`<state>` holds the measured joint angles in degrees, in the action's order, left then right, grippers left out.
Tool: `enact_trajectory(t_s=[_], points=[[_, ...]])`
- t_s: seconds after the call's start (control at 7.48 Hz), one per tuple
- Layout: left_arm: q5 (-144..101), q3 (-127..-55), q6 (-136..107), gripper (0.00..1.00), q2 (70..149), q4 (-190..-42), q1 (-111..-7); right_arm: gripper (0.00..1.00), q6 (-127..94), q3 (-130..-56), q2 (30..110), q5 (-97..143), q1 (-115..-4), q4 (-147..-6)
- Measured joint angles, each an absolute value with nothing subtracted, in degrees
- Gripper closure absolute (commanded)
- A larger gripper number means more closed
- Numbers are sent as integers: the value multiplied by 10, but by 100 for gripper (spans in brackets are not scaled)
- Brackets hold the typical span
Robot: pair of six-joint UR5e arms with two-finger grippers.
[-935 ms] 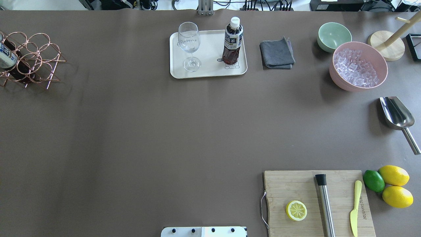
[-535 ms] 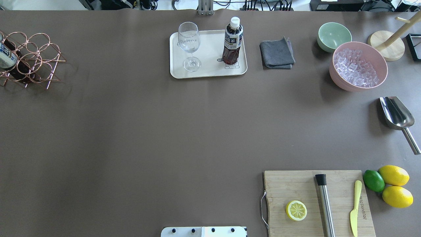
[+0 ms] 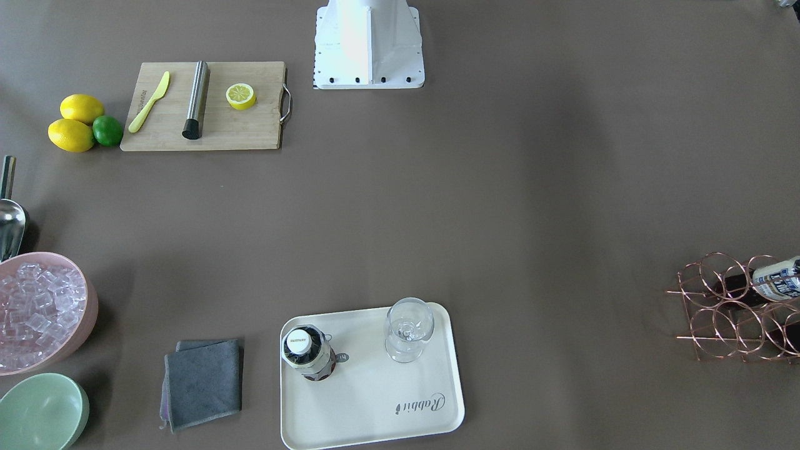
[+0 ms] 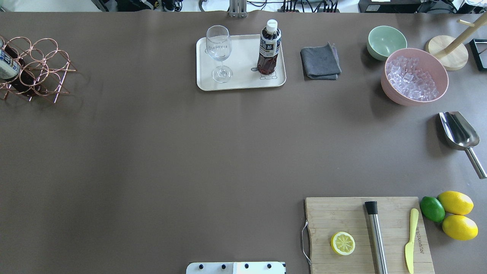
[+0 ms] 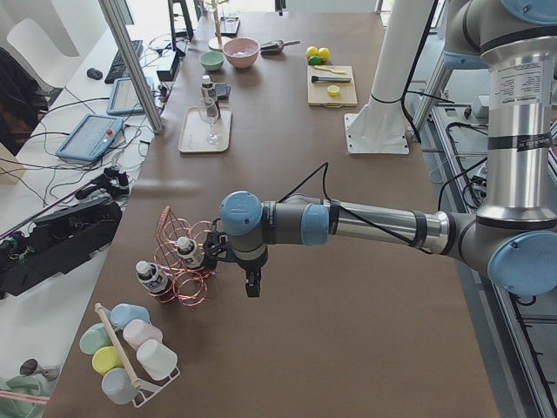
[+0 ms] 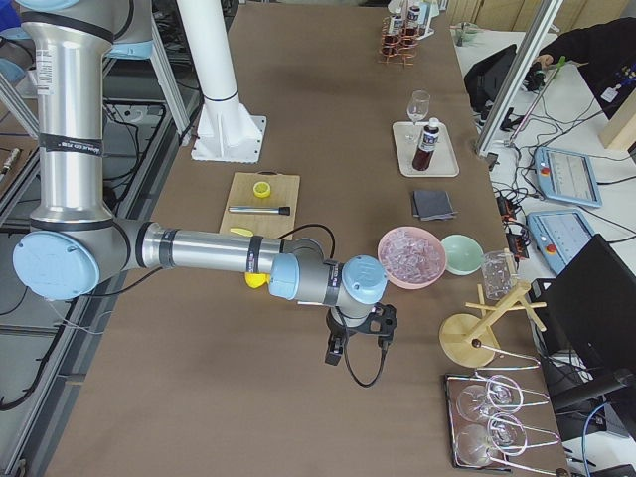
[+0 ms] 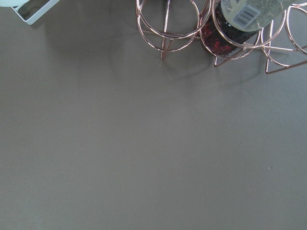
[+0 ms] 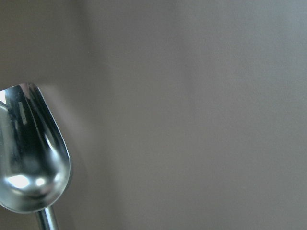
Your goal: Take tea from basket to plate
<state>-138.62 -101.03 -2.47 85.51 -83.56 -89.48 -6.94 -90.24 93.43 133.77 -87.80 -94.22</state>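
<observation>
The plate [image 3: 375,387] carries the word "Rabbit" in dark script near one corner, upside down in the front-facing view. The tea bottle [image 4: 269,47] standing on it has a dark label band with large white characters that cannot be made out, and tiny illegible print on its cap. A second bottle [image 7: 249,12] standing in the basket [image 7: 168,33] shows a barcode on its white label. The cutting board [image 4: 342,217] bears small unreadable lettering beside the knife [image 4: 410,239].
</observation>
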Motion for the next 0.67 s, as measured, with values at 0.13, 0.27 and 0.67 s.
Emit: enact_trajectory(t_s=[0.13, 0.27, 0.67], points=[[-1386, -1010, -25, 2, 855, -836, -895, 0, -69, -903, 934, 1339, -878, -942], [-1386, -1010, -25, 2, 856, -836, -895, 0, -69, -904, 934, 1342, -878, -942], [-1385, -1008, -25, 2, 856, -836, -895, 0, -69, -904, 934, 1349, -878, -942]])
